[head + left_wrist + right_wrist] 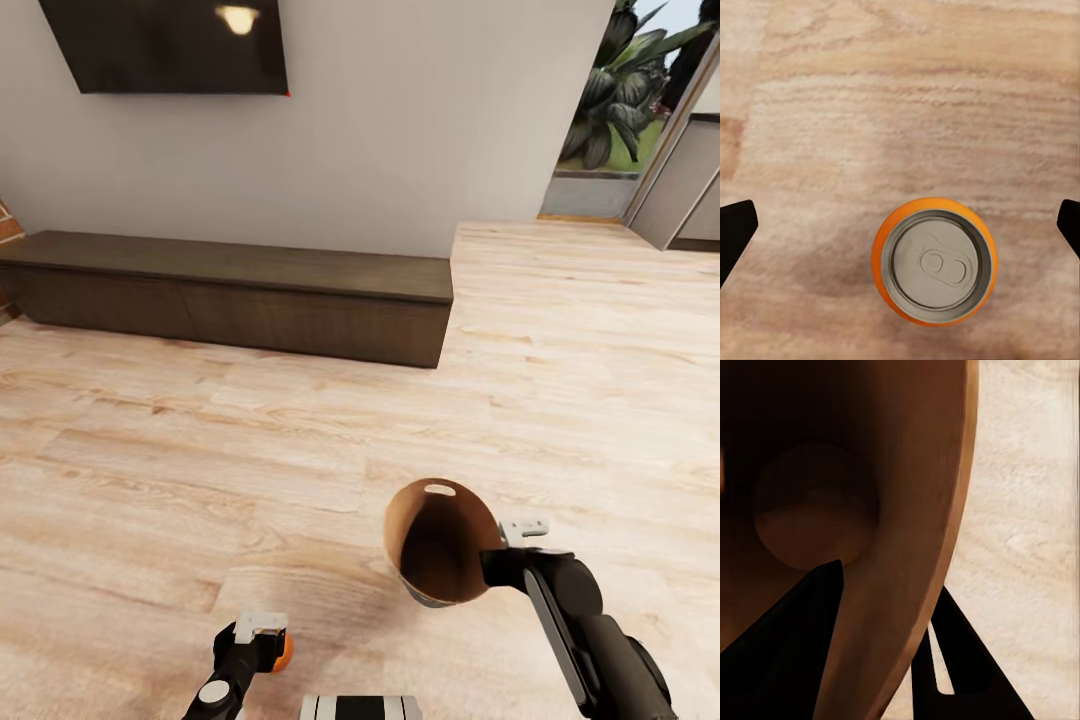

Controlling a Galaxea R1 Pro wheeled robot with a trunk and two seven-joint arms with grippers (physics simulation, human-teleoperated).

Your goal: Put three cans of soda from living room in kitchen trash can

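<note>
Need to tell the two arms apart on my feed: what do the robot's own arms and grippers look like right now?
In the head view, the right arm is bulky glossy black with a pale grey stripe along its forearm, ending in a light grey gripper block. The left arm is slimmer, black, with a round grey-white joint cap and a similar light grey block on the left gripper. In the wrist views, fingers appear as dark tapered wedges.

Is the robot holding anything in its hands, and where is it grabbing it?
The right gripper pinches the round brown-inside bin by its rim wall. The left gripper seems to hold an orange soda can; its grip point cannot be told.
</note>
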